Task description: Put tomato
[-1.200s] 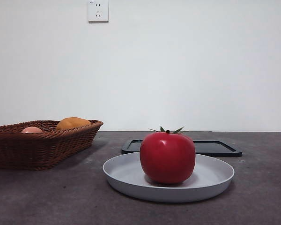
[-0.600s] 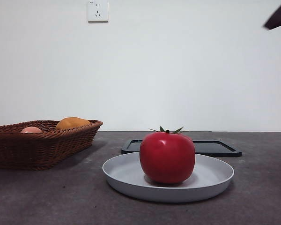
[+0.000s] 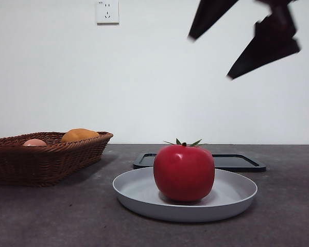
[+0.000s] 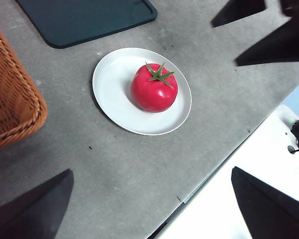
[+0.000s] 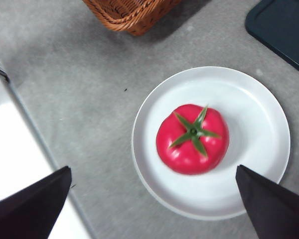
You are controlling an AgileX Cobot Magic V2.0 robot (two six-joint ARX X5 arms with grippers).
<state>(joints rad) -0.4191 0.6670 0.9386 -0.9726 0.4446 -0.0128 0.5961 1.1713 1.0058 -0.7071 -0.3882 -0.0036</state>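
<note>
The tomato (image 3: 184, 172) (image 4: 154, 88) (image 5: 192, 139), glossy red with a green calyx, sits upright in the middle of a shallow grey plate (image 3: 237, 193) (image 4: 112, 89) (image 5: 259, 109). High above it and slightly to the right in the front view hangs my right gripper (image 3: 211, 57) (image 5: 152, 169) (image 4: 224, 45), open, jaws spread wide, nothing between them. From its own wrist view the tomato lies straight below. My left gripper (image 4: 152, 172) is open and empty, held high near the table's front edge, well clear of the plate.
A wicker basket (image 3: 46, 159) (image 4: 10, 99) (image 5: 129, 15) at the left holds an orange-yellow fruit (image 3: 80, 135) and a pale pink fruit (image 3: 35, 142). A flat black tray (image 3: 237, 162) (image 4: 84, 20) (image 5: 284, 30) lies behind the plate. A wall socket (image 3: 107, 11) is on the wall.
The right gripper has come into the front view from the top right corner and moved left and down toward the spot above the tomato. Tomato and plate have not moved.
</note>
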